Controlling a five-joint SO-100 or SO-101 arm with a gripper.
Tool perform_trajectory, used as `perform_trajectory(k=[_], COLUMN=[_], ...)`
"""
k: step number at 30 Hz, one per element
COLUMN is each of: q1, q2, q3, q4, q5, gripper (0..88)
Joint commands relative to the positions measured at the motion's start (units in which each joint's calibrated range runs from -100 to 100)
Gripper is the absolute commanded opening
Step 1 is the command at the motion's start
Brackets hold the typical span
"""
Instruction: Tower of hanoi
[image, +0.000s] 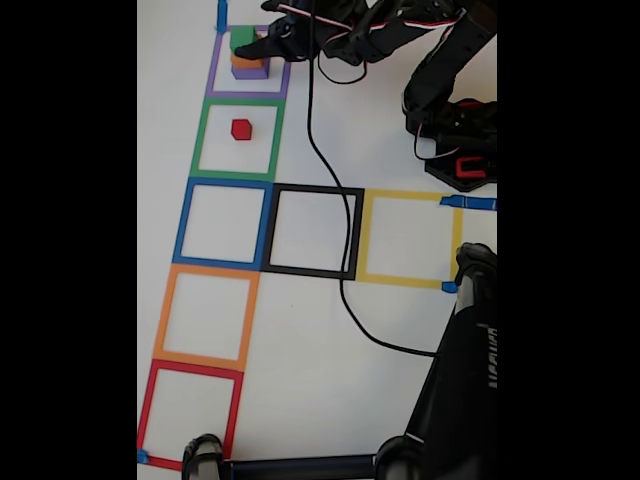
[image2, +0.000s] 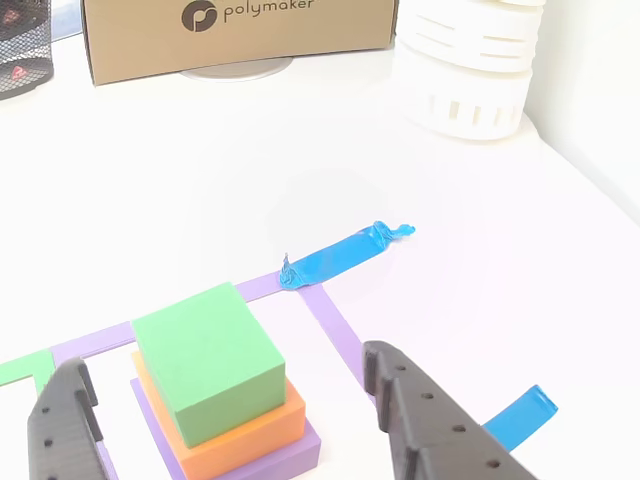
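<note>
You are working on a plain white table (image: 330, 390), evenly and brightly lit, with taped colour squares laid across it; at its far edge in the other view stands a brown cardboard box (image2: 240, 35) printed "polymaker", a black mesh container (image2: 22, 45) to its left, and a stack of white slotted plastic parts (image2: 470, 65) to its right.

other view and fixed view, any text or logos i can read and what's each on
"polymaker", with a round logo mark to its left: printed on the cardboard box at the top of the other view.
White lettering on the black arm segment at lower right of the fixed view: too blurred to read.
</note>
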Motion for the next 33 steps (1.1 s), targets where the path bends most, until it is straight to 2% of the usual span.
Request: perform_trajectory(k=[1, 14, 33], q1=[-0.4, -2.4, -4.4], q2=[4.3, 15.4, 21.4], q3=[-4.1, -10.6, -11.4], q4=[-5.1, -11.6, -16.0], q5=[0.0, 0.0, 0.0], gripper=[32.6, 32.0, 31.0])
